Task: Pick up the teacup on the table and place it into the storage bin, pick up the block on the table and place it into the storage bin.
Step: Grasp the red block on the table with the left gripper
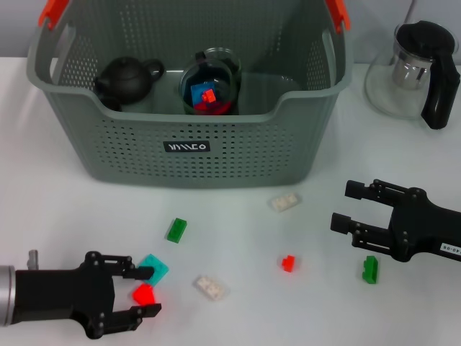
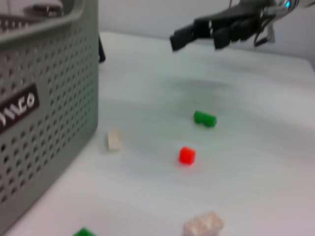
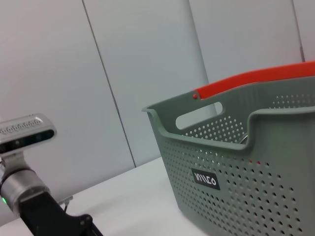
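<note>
Seven blocks lie loose on the table (image 1: 65,209): two red, two green, two cream, one teal. The left gripper (image 1: 144,292) sits low with fingers spread around the red block (image 1: 143,293), the teal block (image 1: 154,268) just beside. The right gripper (image 1: 346,207) hovers open near a green block (image 1: 370,269). Inside the storage bin (image 1: 187,148) stand a black teapot (image 1: 128,78) and a glass cup (image 1: 210,85) holding blocks. A glass kettle (image 1: 418,68) stands beside the bin.

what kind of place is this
Probably a robot test lab: a plain white table strewn with small toy blocks, a grey perforated plastic storage bin, bare panelled walls, and two black grippers, left and right.
</note>
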